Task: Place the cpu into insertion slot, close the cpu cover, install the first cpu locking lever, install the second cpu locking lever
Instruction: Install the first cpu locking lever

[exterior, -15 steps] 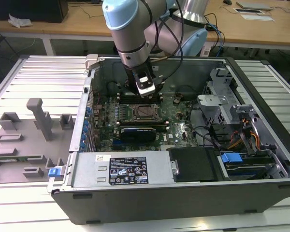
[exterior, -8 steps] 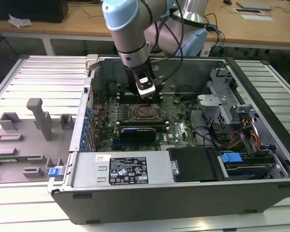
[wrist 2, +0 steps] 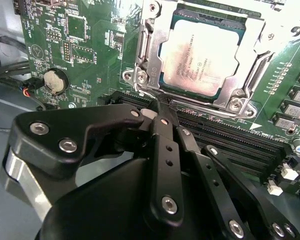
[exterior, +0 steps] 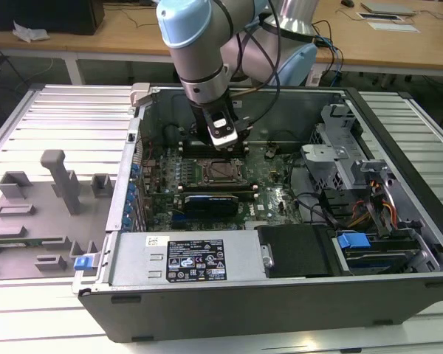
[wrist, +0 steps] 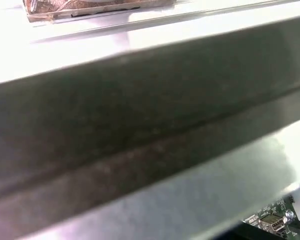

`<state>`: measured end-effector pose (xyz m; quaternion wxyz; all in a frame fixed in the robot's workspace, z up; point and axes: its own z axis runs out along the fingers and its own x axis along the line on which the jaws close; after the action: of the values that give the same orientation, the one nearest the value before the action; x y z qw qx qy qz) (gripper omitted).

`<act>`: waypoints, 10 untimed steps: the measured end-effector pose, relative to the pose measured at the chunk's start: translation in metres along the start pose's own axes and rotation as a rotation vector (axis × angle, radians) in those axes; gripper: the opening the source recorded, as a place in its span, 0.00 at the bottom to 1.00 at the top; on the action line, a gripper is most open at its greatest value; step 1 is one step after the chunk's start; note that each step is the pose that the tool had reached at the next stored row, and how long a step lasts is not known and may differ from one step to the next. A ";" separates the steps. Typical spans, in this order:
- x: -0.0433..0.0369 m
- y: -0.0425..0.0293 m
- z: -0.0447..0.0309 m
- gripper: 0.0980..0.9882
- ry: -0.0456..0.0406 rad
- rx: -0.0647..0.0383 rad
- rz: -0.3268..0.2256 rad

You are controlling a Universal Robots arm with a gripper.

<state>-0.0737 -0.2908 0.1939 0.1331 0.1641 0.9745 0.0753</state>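
Gripper [wrist 2: 162, 107] fingers pressed together, tips down at socket edge beside RAM slots [wrist 2: 230, 142]. Cpu [wrist 2: 202, 57] seated in insertion slot [exterior: 220, 171], cpu cover [wrist 2: 247, 70] shut flat around it, mid-motherboard [wrist 2: 90, 50].

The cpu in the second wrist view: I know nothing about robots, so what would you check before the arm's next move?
1. cpu lying flat in the insertion slot: ok.
2. cpu cover down around the chip: ok.
3. Locking levers latched: cannot tell.
4. end effector close to the cover's edge, over the motherboard: ok.
5. End effector fingers together, nothing visible between them: ok.
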 end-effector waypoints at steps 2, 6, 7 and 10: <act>-0.0008 0.0002 0.0004 0.01 0.0001 0.000 0.000; -0.0035 0.0011 0.0013 0.01 -0.0001 0.000 0.000; -0.0039 0.0012 0.0014 0.01 0.0000 0.000 0.000; -0.0044 0.0014 0.0015 0.01 0.0004 -0.001 0.001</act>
<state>-0.0689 -0.2908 0.1937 0.1330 0.1643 0.9744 0.0760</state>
